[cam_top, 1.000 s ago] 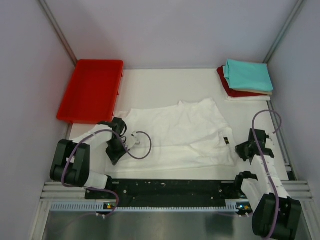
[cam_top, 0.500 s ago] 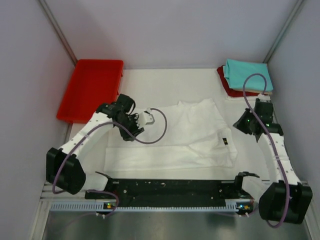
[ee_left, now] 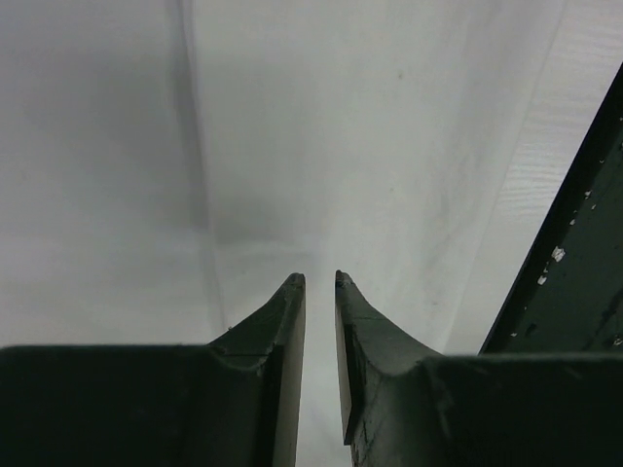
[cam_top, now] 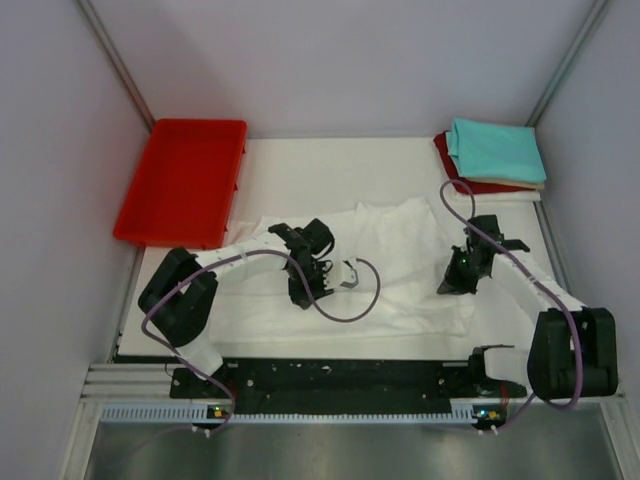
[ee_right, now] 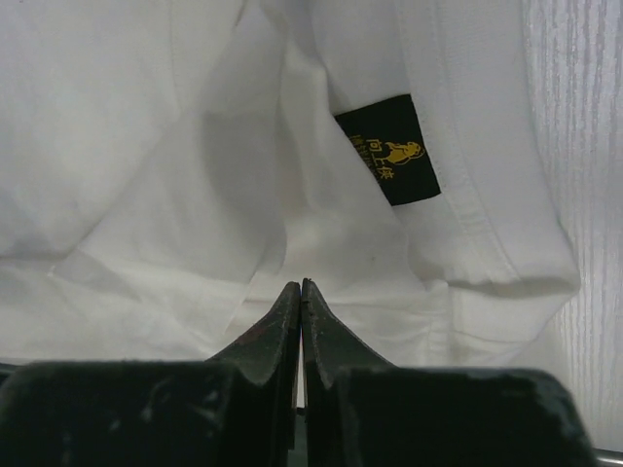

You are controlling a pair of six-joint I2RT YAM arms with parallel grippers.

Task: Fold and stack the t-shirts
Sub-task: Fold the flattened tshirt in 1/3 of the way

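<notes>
A white t-shirt (cam_top: pixel 390 250) lies spread and creased across the middle of the table; no print shows on it. My left gripper (cam_top: pixel 305 290) hovers over its left half, jaws a narrow gap apart with nothing between them (ee_left: pixel 319 277); plain white cloth (ee_left: pixel 292 146) lies below. My right gripper (cam_top: pixel 447 285) is shut and empty (ee_right: pixel 301 282) at the shirt's right edge, just short of the small dark neck label (ee_right: pixel 389 148). Folded shirts are stacked at the back right: teal (cam_top: pixel 495 150) on top, dark red (cam_top: pixel 452 170) and cream (cam_top: pixel 505 185) beneath.
A red plastic tray (cam_top: pixel 185 180) stands at the back left. A black rail (cam_top: pixel 340 375) runs along the near edge and shows at the right of the left wrist view (ee_left: pixel 574 263). Grey walls close in both sides. Purple cables loop off both arms.
Both arms have swung out from near their bases and come inward over the white shirt: the left to its left-centre, the right to its right edge by the label.
</notes>
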